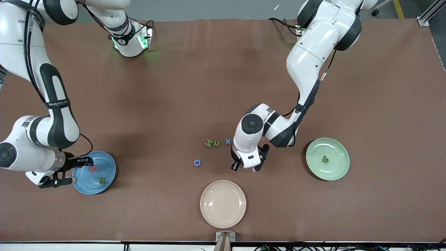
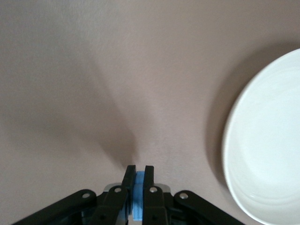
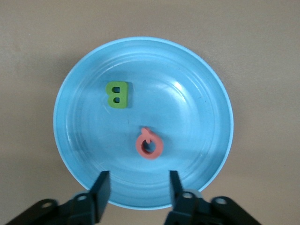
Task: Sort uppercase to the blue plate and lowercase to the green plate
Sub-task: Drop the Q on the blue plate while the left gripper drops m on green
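Note:
My left gripper [image 1: 246,167] is shut on a small blue letter [image 2: 138,185] whose shape is hidden by the fingers. It is low over bare table between the blue C-like ring [image 1: 197,162] and the green plate [image 1: 343,158]. The green plate holds the green b [image 1: 325,159]. The green N/Z [image 1: 209,143], green n/u [image 1: 216,143] and blue x [image 1: 228,141] lie together on the table. My right gripper [image 1: 75,171] is open and empty over the rim of the blue plate [image 1: 108,164], also in the right wrist view [image 3: 215,93]. That plate holds the pink-red Q [image 3: 149,144] and green B [image 3: 117,94].
A beige plate [image 1: 223,204] lies empty near the table's front edge, nearer to the front camera than my left gripper. It also shows in the left wrist view [image 2: 267,140]. The right arm's base [image 1: 130,38] stands at the back.

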Tool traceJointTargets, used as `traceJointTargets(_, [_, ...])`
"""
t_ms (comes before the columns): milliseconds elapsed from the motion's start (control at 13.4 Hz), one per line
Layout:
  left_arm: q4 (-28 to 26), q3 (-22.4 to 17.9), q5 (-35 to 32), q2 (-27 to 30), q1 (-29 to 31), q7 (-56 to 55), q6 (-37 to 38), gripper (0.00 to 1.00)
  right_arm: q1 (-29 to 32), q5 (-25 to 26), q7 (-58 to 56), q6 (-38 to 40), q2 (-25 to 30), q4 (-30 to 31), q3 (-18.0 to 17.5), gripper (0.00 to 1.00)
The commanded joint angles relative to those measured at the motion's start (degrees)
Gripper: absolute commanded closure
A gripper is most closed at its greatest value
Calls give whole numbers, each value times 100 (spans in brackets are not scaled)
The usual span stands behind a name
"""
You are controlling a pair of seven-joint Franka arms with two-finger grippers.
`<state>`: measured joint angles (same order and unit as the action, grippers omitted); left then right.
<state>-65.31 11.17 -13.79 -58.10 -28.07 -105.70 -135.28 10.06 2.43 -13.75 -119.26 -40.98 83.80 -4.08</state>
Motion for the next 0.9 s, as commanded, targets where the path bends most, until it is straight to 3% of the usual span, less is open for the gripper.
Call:
traceJointTargets(0, [-114, 34, 52, 176, 38, 119, 116, 100, -47, 108, 13, 8, 55, 58, -93, 11])
traceJointTargets(374, [-209, 16, 51, 649, 327, 689, 633, 100, -1127, 20, 2100, 8, 72, 49, -137, 11])
traceJointTargets(524, [-263, 16, 51, 843, 617, 1503, 1212, 100, -1619, -58, 3207, -35, 63, 49, -154, 11])
traceJointTargets(823, [-289, 8, 34, 1037, 1398, 3392, 2353, 99, -2490, -735, 4721, -500, 28, 58, -137, 11])
